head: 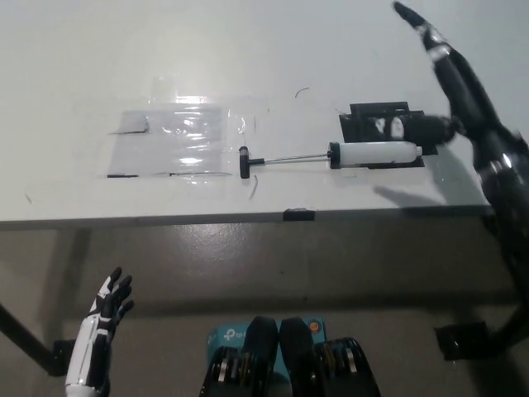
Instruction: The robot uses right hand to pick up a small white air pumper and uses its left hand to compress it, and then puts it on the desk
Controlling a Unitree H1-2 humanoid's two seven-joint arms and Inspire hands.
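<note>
Small white cylindrical air pumper (374, 154) w/ thin metal rod & black T-handle lies flat on pale grey desk (248, 50), barrel partly on black square mat (372, 120), handle pointing 9 o'clock by clear plastic sheet (178, 141). Black right hand (438, 78) above barrel's 3 o'clock end, fingers spread, holding nothing. White left hand (106, 308) low at 7 o'clock, fingers apart, empty.

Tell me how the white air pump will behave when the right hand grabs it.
The pump looks cylindrical, so it may roll. Its thin rod is extended, so it could swing. Probably light. The right hand is above it.
</note>
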